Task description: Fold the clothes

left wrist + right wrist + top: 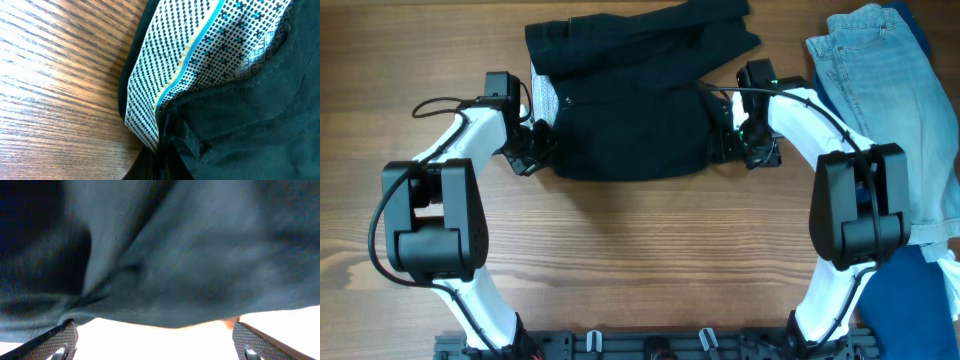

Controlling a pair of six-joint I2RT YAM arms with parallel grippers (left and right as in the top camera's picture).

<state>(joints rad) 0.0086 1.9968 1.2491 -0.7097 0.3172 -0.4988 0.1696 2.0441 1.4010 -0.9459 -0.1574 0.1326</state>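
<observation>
One side held, one side free: that's your risk. Black garment (630, 120) lies bunched at the far middle of the bench (620, 260), lower part fairly square, upper part rumpled and skewed toward the right. Patterned lining (170, 65) shows at its left edge, so the fabric there is turned out. Left tool (532, 148) is clamped tight right at that lining edge; it looks like a thin pinch, maybe one layer only. Right tool (155, 340) stands wide open at the garment's right edge, with cloth draped across in front of the pads and nothing pinched. If you lift or pull with the left now, the free right side will likely drag and the fold goes crooked, or the top layer peels off the one beneath. If the right closes where it is, it could bite several layers at once; you can't tell from the wrist view how many are in reach. Jeans (880, 90) lie close by the right arm and dark blue fabric (930, 300) sits near its base. A wide right-hand sweep could snag either and haul it into the work area.
</observation>
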